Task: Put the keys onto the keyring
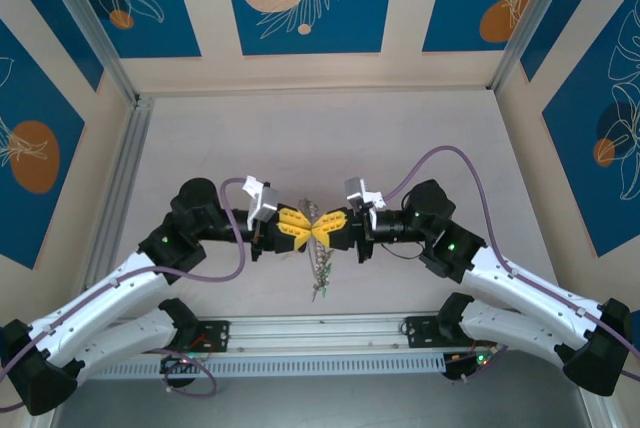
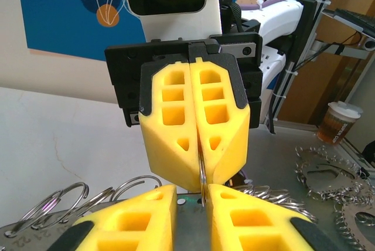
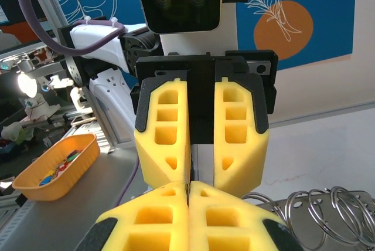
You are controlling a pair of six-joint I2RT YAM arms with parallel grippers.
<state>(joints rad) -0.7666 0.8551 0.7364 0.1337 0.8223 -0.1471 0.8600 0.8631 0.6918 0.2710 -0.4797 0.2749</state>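
Both grippers meet tip to tip above the middle of the table. My right gripper (image 1: 328,229) is shut on the thin metal wire of the keyring (image 2: 202,176), which runs down between its yellow fingers (image 2: 176,145). The keyring (image 1: 320,273) hangs edge-on below the tips. My left gripper (image 2: 192,191) stands slightly open; the wire lies against the inner edge of its right finger (image 2: 246,216). From the right wrist, the right gripper (image 3: 187,186) is shut and the left gripper (image 3: 202,172) faces it with jaws apart. The keys are hidden.
Loose metal rings (image 2: 58,201) lie at the bottom of the left wrist view, and more rings (image 3: 328,204) in the right wrist view. An orange tray (image 3: 55,166) of small coloured items and a cup (image 2: 338,123) stand off the table. White walls enclose the table (image 1: 320,138).
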